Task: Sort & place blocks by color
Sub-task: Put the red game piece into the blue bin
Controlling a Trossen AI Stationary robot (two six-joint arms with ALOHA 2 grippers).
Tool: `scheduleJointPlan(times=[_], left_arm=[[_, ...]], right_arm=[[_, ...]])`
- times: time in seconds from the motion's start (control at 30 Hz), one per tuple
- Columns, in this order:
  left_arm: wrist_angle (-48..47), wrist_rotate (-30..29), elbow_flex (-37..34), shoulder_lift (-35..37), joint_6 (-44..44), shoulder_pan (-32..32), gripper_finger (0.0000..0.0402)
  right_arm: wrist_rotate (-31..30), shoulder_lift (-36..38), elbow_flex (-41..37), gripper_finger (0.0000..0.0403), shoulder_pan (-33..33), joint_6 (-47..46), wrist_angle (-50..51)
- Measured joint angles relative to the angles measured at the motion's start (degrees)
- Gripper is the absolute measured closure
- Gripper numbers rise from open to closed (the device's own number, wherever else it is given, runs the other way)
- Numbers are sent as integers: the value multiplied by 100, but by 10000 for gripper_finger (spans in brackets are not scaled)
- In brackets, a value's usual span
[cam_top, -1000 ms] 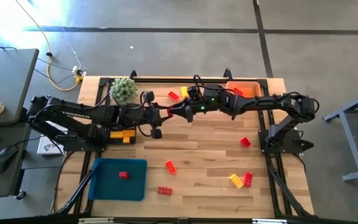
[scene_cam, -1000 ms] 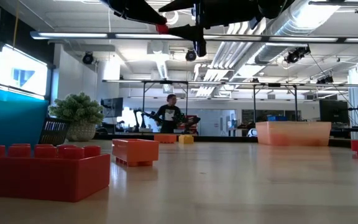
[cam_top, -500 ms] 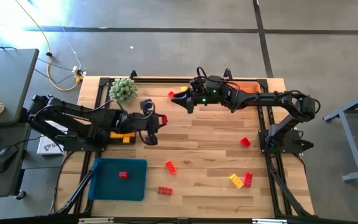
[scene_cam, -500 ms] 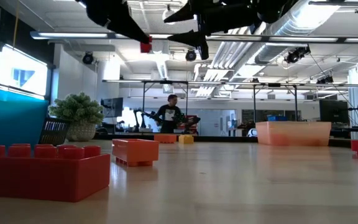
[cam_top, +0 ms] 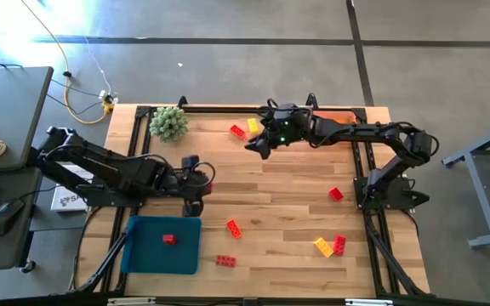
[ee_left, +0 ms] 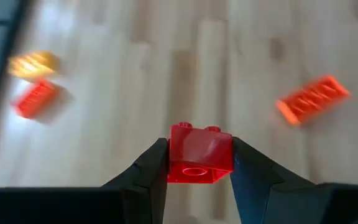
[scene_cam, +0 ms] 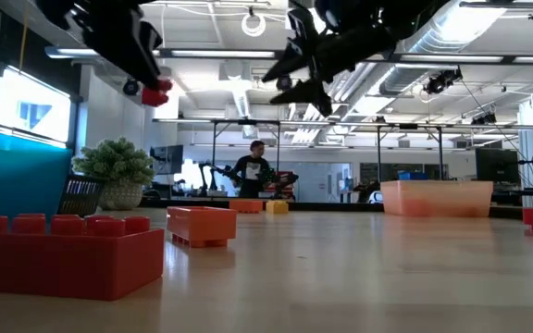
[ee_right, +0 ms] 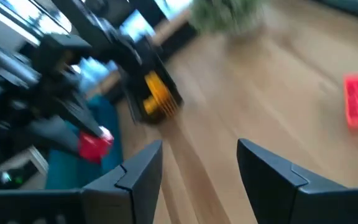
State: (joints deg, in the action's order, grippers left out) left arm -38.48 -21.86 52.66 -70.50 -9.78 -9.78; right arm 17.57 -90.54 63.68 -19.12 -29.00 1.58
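My left gripper (cam_top: pixel 199 180) is shut on a small red brick (ee_left: pixel 199 154) and hangs above the wood just past the far edge of the blue tray (cam_top: pixel 162 245). One red brick (cam_top: pixel 169 239) lies in that tray. My right gripper (cam_top: pixel 258 146) is open and touches nothing, up in the air near the table's far middle. A red brick (cam_top: pixel 237 131) and a yellow brick (cam_top: pixel 252 126) lie beside it. Other loose bricks are a red one (cam_top: pixel 336 194), an orange-red one (cam_top: pixel 233 227), a red one (cam_top: pixel 225 260), and a yellow (cam_top: pixel 322 247) and red (cam_top: pixel 339 244) pair. My left gripper pinches the red brick by its two opposite side walls (ee_left: pixel 174 155), one finger (ee_left: pixel 151 171) on each. The fingers slant down from above. The brick is lifted clear of the table (scene_cam: pixel 156 92), its hollow underside turned toward the wrist camera.
A green plant ball (cam_top: pixel 168 124) sits at the far left corner. An orange tray (cam_top: pixel 337 117) at the far right is partly covered by the right arm. Yellow bricks (ee_right: pixel 157 93) sit in a dark holder under the left arm. Bare wood lies mid-table.
My left gripper has carried the red brick away from the right gripper, toward the table's left and near edge and downward, ending beside the blue tray. My right gripper has drawn back toward the right and far side.
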Motion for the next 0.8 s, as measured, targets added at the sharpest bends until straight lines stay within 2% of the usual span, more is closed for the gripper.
scheduleJointPlan(times=[0.17, 0.4, 0.6, 0.8], left_arm=[[-594, 692, 1, 0, -490, -262, 289], [-1109, 1263, 1, 0, -1075, -696, 288], [-1406, 1647, 2, 0, -1521, -1084, 288], [-1752, 1736, 5, 0, -2037, -1452, 288]], right_arm=[[-1, 0, 0, 210, 118, 101, 843], [-17, 0, 0, 210, 536, 250, 1648], [-530, 0, 0, 210, 976, 251, 2708], [-1256, 0, 0, 210, 1404, 147, 3912]])
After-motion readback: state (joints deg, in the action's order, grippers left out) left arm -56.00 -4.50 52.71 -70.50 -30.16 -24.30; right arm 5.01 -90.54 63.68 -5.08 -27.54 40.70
